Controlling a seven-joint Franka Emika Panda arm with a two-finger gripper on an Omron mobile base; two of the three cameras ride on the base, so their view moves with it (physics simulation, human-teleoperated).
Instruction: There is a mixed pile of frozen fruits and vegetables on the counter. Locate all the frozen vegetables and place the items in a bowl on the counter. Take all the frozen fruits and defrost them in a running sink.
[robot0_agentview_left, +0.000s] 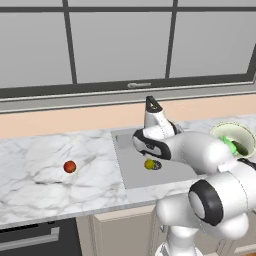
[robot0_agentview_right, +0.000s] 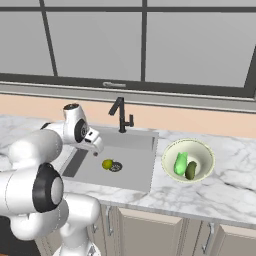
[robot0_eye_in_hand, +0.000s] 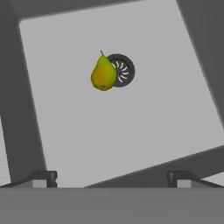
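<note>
Gripper (robot0_eye_in_hand: 112, 177) jaws spread wide, empty, above sink (robot0_eye_in_hand: 175, 109). Yellow-green pear (robot0_eye_in_hand: 103, 73) lies beyond the jaws, touching the drain (robot0_eye_in_hand: 123, 70). Red fruit (robot0_agentview_left: 70, 166) rests on counter (robot0_agentview_left: 30, 170).

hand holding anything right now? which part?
Nothing held. The hand is open above the sink; the pear lies loose by the drain.

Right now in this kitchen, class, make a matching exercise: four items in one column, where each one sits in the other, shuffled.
Items:
1. pear
2. red fruit
3. cucumber
4. faucet

Places:
A. on the counter, left of the sink
B. in the bowl
C. behind the basin
D. beside the drain

Pairs: 1-D, 2-A, 3-B, 4-C
</note>
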